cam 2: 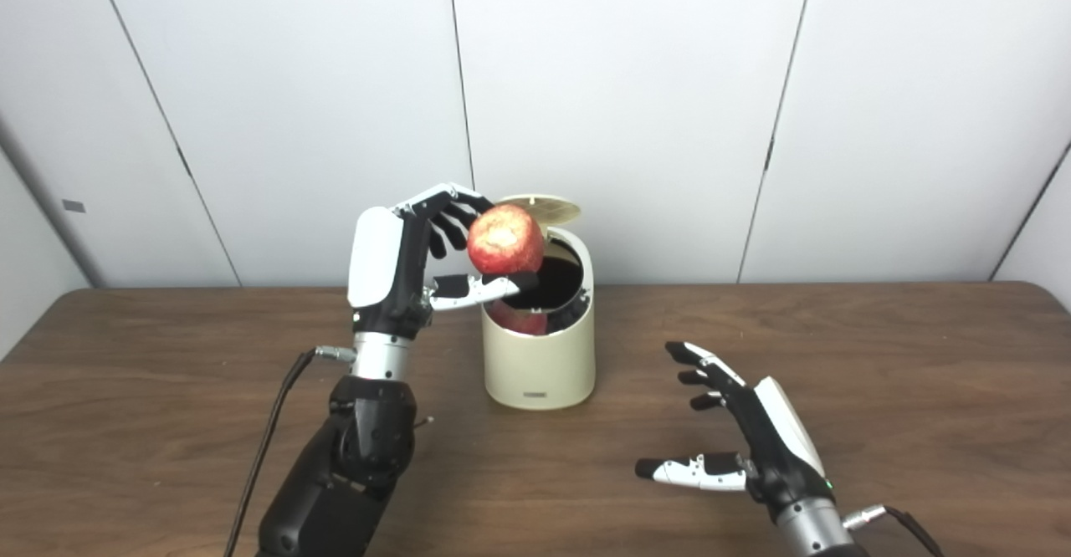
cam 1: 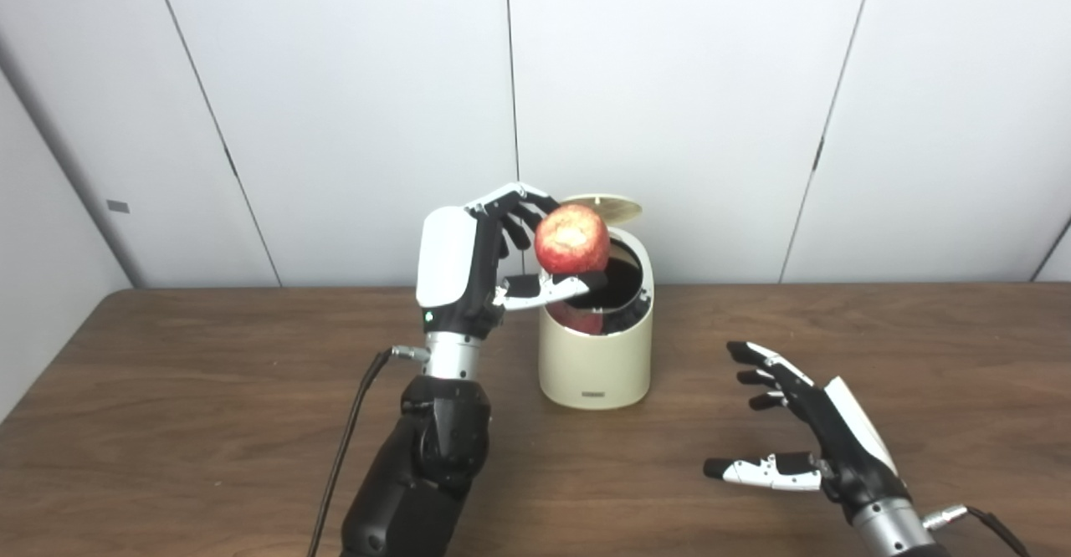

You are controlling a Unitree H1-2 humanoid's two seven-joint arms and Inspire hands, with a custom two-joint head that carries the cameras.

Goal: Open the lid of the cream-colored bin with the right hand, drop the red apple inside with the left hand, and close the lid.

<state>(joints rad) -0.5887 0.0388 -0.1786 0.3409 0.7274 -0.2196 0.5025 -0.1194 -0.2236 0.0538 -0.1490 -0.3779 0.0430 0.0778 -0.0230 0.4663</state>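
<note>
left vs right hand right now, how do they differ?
The left hand is raised beside the cream-colored bin, fingers closed around the red apple at the opening. The right hand sits low over the table, fingers spread, holding nothing, clear of the bin. Both share the same black-and-white build.

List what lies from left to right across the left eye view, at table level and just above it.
left hand → red apple → cream-colored bin with its lid raised → right hand, open and apart from the bin.
</note>
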